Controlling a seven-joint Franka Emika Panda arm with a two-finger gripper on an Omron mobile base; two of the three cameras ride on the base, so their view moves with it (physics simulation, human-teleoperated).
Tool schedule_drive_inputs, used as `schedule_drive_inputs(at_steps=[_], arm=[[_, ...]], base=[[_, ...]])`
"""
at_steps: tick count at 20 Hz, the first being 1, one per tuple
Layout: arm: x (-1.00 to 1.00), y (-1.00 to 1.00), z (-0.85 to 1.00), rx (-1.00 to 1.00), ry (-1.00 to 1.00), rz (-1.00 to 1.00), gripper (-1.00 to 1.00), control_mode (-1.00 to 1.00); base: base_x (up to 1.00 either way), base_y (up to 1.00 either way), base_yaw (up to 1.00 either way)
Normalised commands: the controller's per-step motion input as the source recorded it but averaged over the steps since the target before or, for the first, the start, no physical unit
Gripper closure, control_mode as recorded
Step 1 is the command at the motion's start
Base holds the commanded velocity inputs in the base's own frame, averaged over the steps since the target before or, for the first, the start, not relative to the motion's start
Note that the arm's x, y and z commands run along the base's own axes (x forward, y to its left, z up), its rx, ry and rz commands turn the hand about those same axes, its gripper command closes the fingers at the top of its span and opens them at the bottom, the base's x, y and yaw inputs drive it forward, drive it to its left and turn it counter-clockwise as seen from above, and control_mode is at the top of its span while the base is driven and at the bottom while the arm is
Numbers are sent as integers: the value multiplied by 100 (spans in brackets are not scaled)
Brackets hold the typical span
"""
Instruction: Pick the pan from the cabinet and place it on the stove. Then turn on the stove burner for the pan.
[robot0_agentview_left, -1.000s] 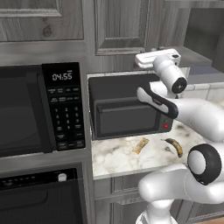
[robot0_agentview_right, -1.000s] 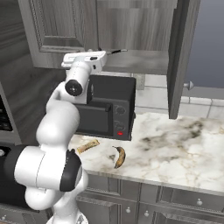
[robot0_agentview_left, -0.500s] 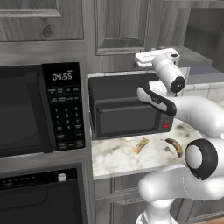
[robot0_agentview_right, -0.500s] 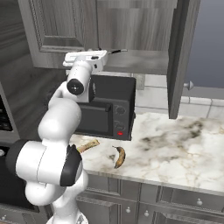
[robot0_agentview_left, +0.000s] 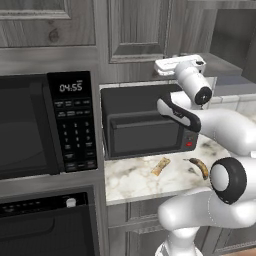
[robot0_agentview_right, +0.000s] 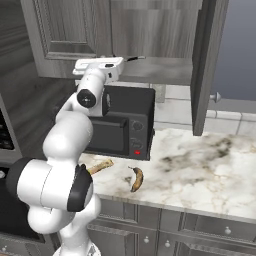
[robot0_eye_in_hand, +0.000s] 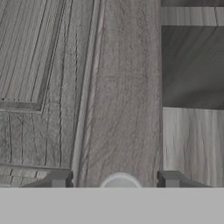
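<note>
- The hand (robot0_eye_in_hand: 113, 179) is raised to the open cabinet (robot0_agentview_right: 150, 30), level with its bottom shelf and above the black oven (robot0_agentview_right: 125, 125) on the bench (robot0_agentview_right: 200, 165).
- The pan (robot0_agentview_right: 135, 58) lies on that shelf. From the right base view only a thin handle can be made out, jutting toward the hand; the bowl is too dark to tell.
- The fingers (robot0_eye_in_hand: 59, 178) stand spread, with a pale rounded end (robot0_eye_in_hand: 120, 181) between them, touching neither. This is probably the handle seen end-on.
- The step in hand looks like the grasp, so keep the handle centred so both fingers meet it together.
- Reach further along the handle before pinching; a hold on the very tip would let the pan droop and twist.
- Keep the wrist level with the shelf so the fingers do not scrape the wood.
- When lifting, raise only slightly, then draw straight out, clear of the door (robot0_agentview_right: 204, 60) at the right.
</note>
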Motion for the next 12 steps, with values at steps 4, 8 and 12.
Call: schedule_drive_inputs(at_steps=[4, 8, 12], arm=[[20, 4, 0, 0, 0, 0, 100, -100], [3, 14, -2, 0, 0, 0, 100, -100], [0, 42, -3, 0, 0, 0, 100, -100]], base=[[0, 0, 0], [0, 0, 0], [0, 0, 0]])
